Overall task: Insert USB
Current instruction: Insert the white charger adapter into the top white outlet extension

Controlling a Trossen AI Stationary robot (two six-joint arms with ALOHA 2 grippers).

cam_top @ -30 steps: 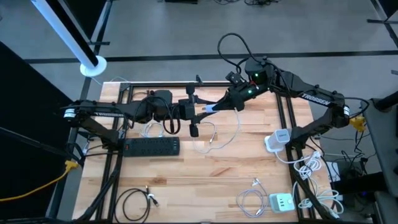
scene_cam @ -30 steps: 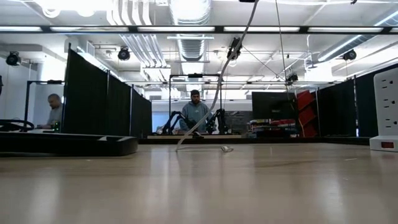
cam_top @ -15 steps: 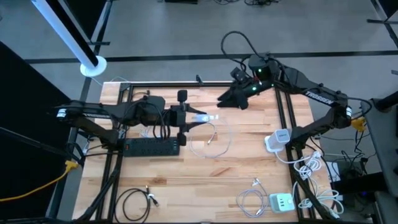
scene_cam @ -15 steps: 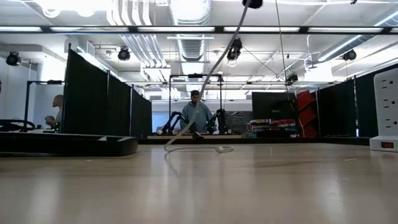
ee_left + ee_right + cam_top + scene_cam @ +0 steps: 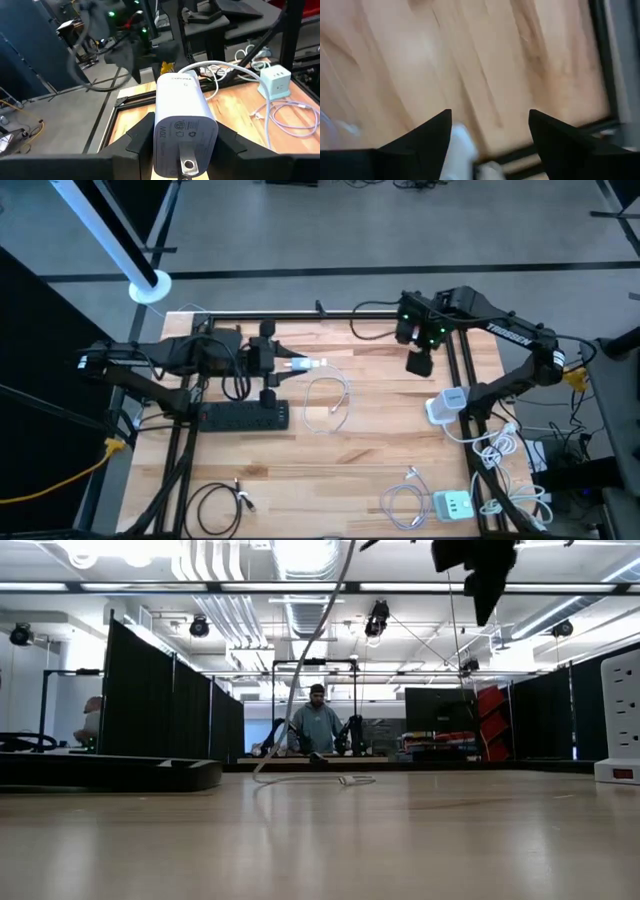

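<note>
**Charger held in my left fingers, cable already in its outer end**

The white USB wall charger (image 5: 184, 127) sits clamped between my left fingers (image 5: 137, 140), one dark finger on each flank of its body. In the left wrist view its round-ended face with the regulatory print looks back at the camera, and its long axis runs straight out, away from the wrist. From above, the same charger (image 5: 303, 365) points toward the table's middle, lifted over the butcher-block table (image 5: 380, 450) near the back rail.

A white USB cable (image 5: 330, 402) leaves the charger's outer end and drops into a loose loop on the wood just in front of it. I judge the plug to be seated or nearly so; the joint itself is too small to confirm.

My left gripper (image 5: 285, 366) is therefore the nearer one, in contact with the work. My right gripper (image 5: 419, 363) hangs well apart toward the right rear corner, empty, its fingers (image 5: 420, 137) spread.

The black power strip (image 5: 245, 416) lies just in front of my left arm. A white power strip rests at the right edge. More coiled cables (image 5: 400, 502) lie at the front.

Any further pressing of the plug would have to come along the charger's long axis, from the right side.
</note>
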